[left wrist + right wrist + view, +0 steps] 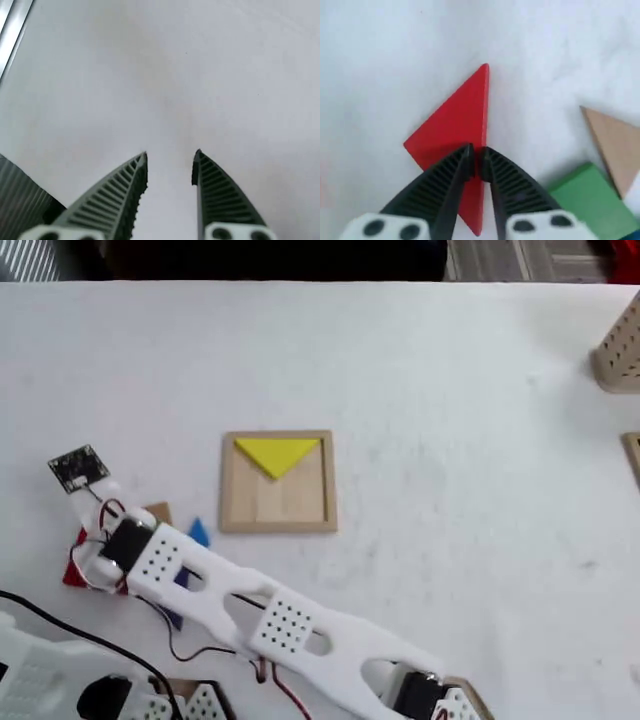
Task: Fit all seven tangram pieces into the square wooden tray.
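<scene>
— How far along is it?
— One flat yellow triangle (276, 454) is lying in the square wooden tray (228, 480), mid-frame, with its apex pointing down-frame. The others are waiting outside.
— And the grippers?
— The right gripper (477, 161) is hanging nearly clenched over the flat red triangle (455, 130), lower left in the high view, whose long edge is running away from the wrist. The left gripper (170, 165) is gaping over the white bench (150, 75).

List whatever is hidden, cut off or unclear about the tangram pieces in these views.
- High view: the right arm covers most of the red triangle, the green piece and the wooden piece. Their outlines and the number of loose pieces under it cannot be told.
- Right wrist view: the green piece and the wooden piece run off the picture's edge. The end effector hides part of the red triangle.
</scene>
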### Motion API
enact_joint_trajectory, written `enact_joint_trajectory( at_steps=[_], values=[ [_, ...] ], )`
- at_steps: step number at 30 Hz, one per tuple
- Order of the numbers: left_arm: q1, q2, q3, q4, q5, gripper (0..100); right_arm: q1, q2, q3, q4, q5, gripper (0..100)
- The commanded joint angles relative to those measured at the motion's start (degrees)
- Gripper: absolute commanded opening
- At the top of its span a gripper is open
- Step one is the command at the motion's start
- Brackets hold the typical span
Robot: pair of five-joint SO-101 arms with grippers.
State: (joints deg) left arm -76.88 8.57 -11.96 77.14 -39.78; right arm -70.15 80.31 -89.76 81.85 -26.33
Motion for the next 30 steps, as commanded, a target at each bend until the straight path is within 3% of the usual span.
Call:
enact_joint_trajectory(
  at_steps=[1, 8, 14, 30],
  values=[
    [-0.13, -1.1, -3.34, -0.09, -0.79, 16, 0.48, -1.27, 0.35, 4.88, 0.79, 1.7],
    [-0.13, -1.1, -3.34, -0.09, -0.88, 16, 4.7, -2.59, -0.09, 9.89, 10.02, 1.7],
    [-0.13, -1.1, -4.13, 0.0, -0.88, 16, 1.71, -6.29, -6.33, 11.12, 10.99, 1.8],
    [-0.13, -1.01, -4.4, 1.67, -0.53, 16, -6.9, 3.03, -5.54, -13.93, 11.34, 1.8]
  ],
)
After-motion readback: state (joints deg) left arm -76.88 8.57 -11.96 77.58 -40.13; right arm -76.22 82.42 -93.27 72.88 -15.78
